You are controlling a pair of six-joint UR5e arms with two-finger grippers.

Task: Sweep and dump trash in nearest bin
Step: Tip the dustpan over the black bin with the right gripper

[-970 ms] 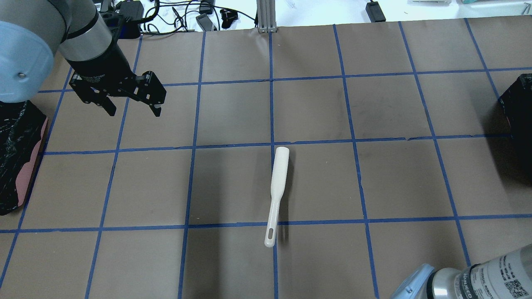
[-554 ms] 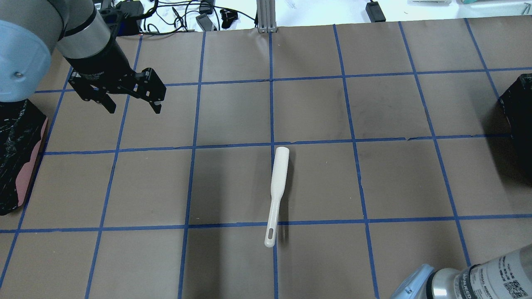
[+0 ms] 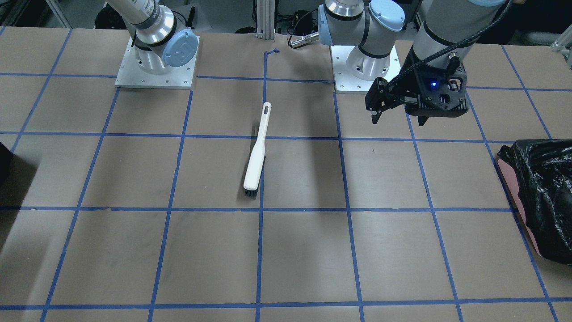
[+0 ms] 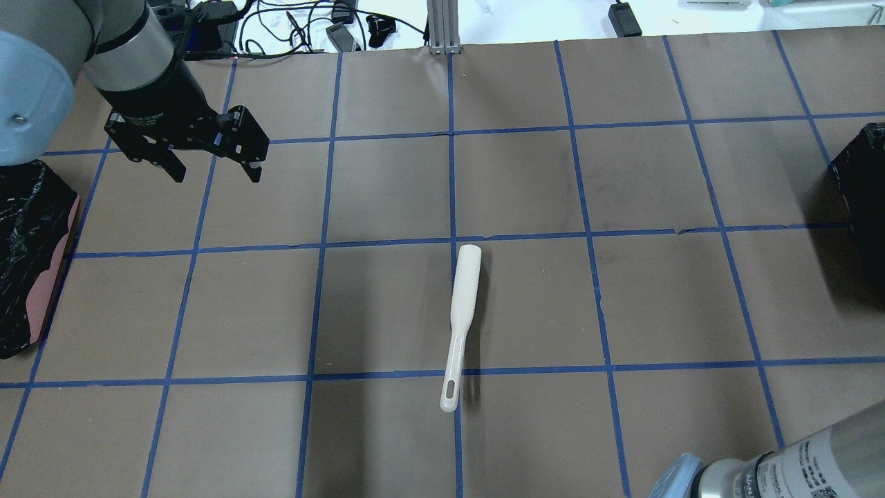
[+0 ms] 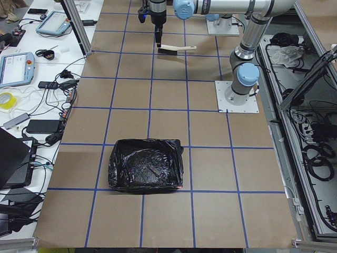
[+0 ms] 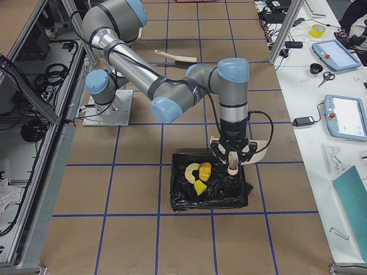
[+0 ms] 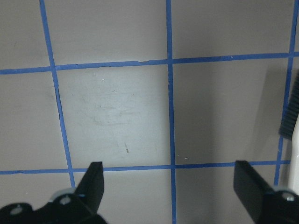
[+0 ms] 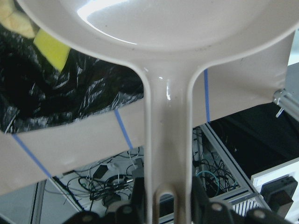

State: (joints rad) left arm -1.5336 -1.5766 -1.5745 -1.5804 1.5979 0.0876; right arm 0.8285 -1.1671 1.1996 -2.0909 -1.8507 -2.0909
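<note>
The trash (image 6: 198, 175), a yellow sponge piece, pale bread and an orange bun, lies inside the black bin (image 6: 209, 195) at the table's right end. The sponge (image 8: 49, 44) also shows in the right wrist view. My right gripper (image 8: 166, 200) is shut on the handle of a cream dustpan (image 8: 163, 28), which is held over the bin's far rim (image 6: 259, 152). My left gripper (image 4: 216, 173) hangs open and empty above the table's far left, its fingers (image 7: 93, 179) spread wide over bare paper.
A white hand brush (image 4: 462, 311) lies near the table's middle, bristles at its far end (image 3: 250, 191). A pink bin lined with a crinkly black bag (image 4: 28, 256) stands at the left edge. Cables and devices lie beyond the far edge.
My left gripper has drifted a little to the left and farther from the brush, still open. The brush has not moved.
</note>
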